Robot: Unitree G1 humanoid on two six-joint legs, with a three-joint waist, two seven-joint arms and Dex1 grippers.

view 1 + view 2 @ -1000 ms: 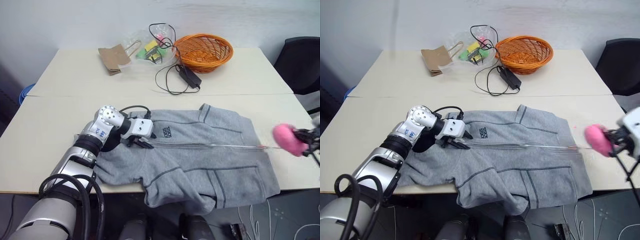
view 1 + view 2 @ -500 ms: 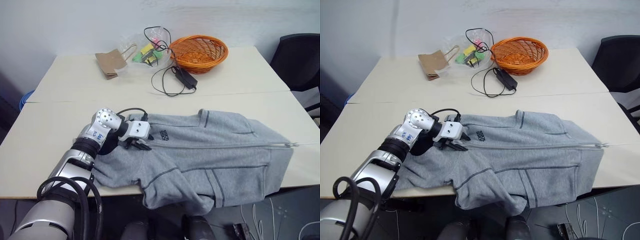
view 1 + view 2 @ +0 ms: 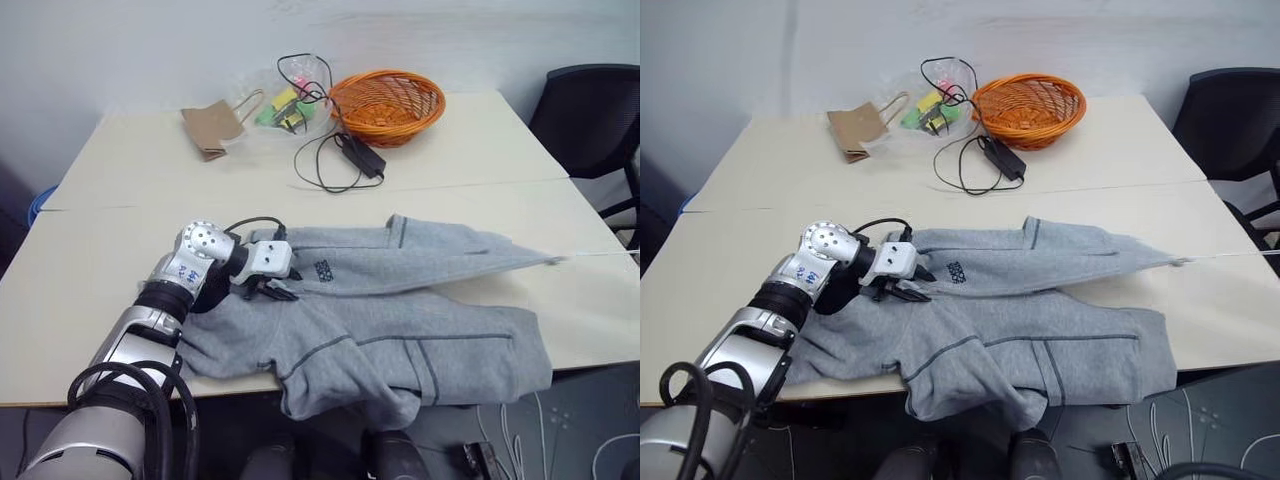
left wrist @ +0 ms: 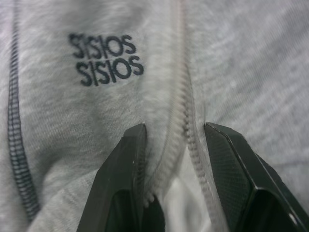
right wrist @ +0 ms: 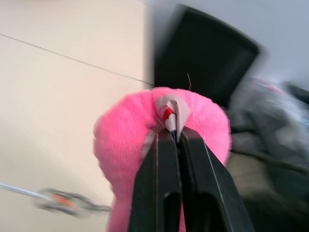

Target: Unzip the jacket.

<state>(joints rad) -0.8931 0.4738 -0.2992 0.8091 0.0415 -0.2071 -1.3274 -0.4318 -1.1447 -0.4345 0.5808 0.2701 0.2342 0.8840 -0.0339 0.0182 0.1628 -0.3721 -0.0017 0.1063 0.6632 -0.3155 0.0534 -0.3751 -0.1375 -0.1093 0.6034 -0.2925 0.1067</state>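
Note:
The light grey jacket [image 3: 400, 310] lies flat on the near table, collar toward my left arm. My left gripper [image 3: 275, 290] is at the collar end beside the dark logo [image 4: 106, 58]. Its fingers [image 4: 130, 154] pinch the fabric on both sides of the zipper [image 4: 181, 104]. Toward the hem the front has parted, and the upper panel is drawn into a point at the zipper pull [image 3: 552, 260]. A thin string [image 3: 1230, 256] runs from it off to the right. My right gripper [image 5: 176, 133] is shut on the tag of a pink plush toy [image 5: 125, 145].
On the far table stand an orange basket [image 3: 386, 103], a brown paper bag [image 3: 210, 128], a clear plastic bag of small items [image 3: 285, 100] and a black power adapter with its cable [image 3: 358, 155]. A black chair [image 3: 585, 110] stands at the right.
My right gripper and the pink plush have left the head views to the right. The string pulled the zipper along and the jacket's front has parted near the hem. The left gripper kept its hold.

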